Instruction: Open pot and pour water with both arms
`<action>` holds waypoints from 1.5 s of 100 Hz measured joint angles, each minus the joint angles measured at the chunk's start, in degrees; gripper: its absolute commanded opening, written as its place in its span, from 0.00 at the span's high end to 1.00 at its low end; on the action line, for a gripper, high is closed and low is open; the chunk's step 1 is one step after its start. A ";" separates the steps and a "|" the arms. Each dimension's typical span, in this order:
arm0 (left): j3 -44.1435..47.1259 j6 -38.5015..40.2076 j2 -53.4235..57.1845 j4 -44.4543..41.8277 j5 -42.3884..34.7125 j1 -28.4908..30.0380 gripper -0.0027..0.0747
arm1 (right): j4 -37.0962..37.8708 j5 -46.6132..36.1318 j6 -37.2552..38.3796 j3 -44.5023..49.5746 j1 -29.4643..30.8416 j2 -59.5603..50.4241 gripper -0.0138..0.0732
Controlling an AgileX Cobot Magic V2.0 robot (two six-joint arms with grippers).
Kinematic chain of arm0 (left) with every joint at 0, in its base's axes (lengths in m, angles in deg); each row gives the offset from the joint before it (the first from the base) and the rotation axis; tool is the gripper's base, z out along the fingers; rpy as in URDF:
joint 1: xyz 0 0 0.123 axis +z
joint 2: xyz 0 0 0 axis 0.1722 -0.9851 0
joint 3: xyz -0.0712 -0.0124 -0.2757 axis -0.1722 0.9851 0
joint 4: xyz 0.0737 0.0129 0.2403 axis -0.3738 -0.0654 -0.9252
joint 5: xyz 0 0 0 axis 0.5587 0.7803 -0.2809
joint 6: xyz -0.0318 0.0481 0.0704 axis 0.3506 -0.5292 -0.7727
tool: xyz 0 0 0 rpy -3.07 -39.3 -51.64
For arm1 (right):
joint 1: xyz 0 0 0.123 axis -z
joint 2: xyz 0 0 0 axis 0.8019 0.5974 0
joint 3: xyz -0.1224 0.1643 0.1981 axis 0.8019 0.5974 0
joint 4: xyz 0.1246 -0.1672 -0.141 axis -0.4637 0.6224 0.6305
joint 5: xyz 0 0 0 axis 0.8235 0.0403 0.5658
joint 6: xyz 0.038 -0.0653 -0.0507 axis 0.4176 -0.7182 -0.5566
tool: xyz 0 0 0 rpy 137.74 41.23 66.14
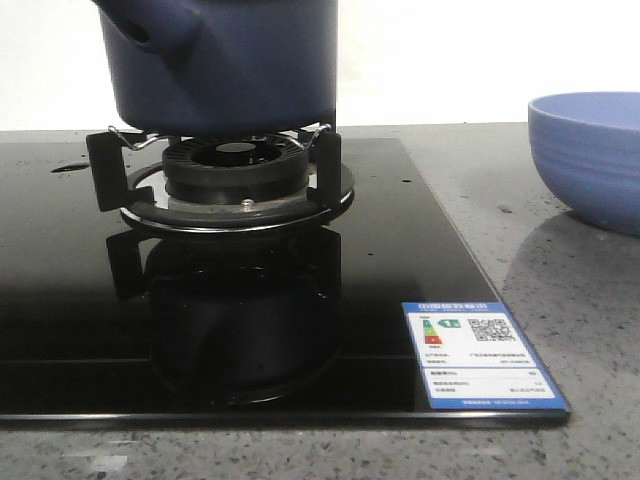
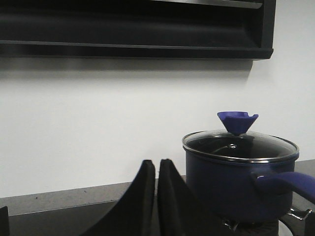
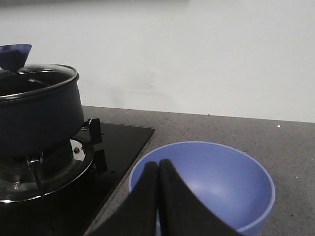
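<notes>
In the front view, your dark navy-blue cylindrical pot fills the upper left of the frame, seated on the black burner grate of the glossy black glass cooktop, with its hollow stub pointing toward the left edge; the light blue ribbed bowl waits at the right edge on the grey speckled surface, and neither claw shows here. In the left wrist view, the pot sits at the lower right, still covered by its glass lid with a steel rim and topped by a blue cone-shaped knob; the left claw at bottom centre has its black fingers pressed together with only a sliver between them, holding nothing. So the step in hand looks like lifting the lid: spread that claw first, approach from above the knob, centre on its narrow neck below the flare, and lift straight up so the lid does not drag the pot on the grate. In the right wrist view, the pot is at the left, the bowl at lower centre, and the right claw is likewise pressed together and empty, in front of the bowl's near rim. Keep it clear until the lid is off.
</notes>
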 measured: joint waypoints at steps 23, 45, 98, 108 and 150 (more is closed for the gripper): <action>0.00 0.00 0.00 0.00 0.03 0.00 0.99 | -0.20 0.00 0.00 0.00 0.00 0.00 0.91; 0.00 0.00 0.00 -0.36 0.03 0.00 0.99 | -0.22 0.00 0.00 0.00 0.00 0.00 0.91; 13.81 24.85 1.56 -20.00 1.14 18.24 0.99 | -0.32 0.00 0.00 0.00 0.00 0.00 0.91; 13.71 25.48 1.56 -20.68 0.93 18.24 0.99 | -0.32 0.00 0.00 0.00 0.00 0.00 0.91; 13.71 25.88 1.56 -19.03 2.83 16.80 0.99 | -0.32 0.00 -0.03 0.00 0.00 -0.09 0.91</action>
